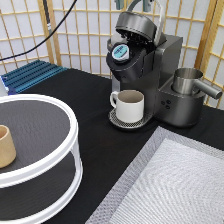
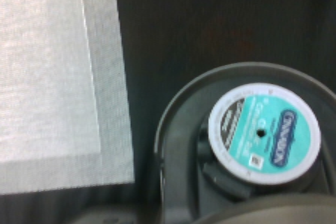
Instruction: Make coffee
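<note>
My fingers (image 1: 133,4) show at the exterior view's top edge, spread apart, holding nothing. Just below them, the small white plastic pod with light-blue foil top (image 1: 120,51) sits in the open holder. I judge it light, thin-walled and crushable, best pinched at its rim. The dark grey coffee machine's raised lid (image 1: 134,22) crowds it. There is open room over the black counter (image 1: 95,135).

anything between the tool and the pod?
The raised lid. The pod already sits in the brewer's open holder, lid raised, foil top exposed. The tool is barely visible at the exterior view's top edge, above the lid. The mug stands below on the drip tray.
</note>
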{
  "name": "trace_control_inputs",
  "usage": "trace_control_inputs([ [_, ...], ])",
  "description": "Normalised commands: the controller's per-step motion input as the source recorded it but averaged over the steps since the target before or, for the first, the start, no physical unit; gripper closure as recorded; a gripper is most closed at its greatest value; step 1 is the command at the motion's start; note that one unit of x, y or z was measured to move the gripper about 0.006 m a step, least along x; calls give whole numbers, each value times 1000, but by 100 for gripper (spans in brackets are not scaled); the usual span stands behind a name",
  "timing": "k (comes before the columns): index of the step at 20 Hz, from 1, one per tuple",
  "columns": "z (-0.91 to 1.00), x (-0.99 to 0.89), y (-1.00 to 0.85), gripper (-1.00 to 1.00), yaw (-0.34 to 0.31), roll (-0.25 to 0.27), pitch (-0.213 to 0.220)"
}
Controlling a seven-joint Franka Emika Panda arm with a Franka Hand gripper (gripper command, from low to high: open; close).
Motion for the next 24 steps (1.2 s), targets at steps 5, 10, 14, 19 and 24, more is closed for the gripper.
trace_control_inputs([
  [5, -282, 148, -104, -100, 15, -174, 33],
  [10, -229, 211, -225, -100, 21, -75, 38],
  [14, -202, 149, -421, -100, 16, 0, 38],
  [19, 97, 15, -498, -100, 9, 51, 55],
  [24, 809, -335, -37, -100, 0, 28, 18],
])
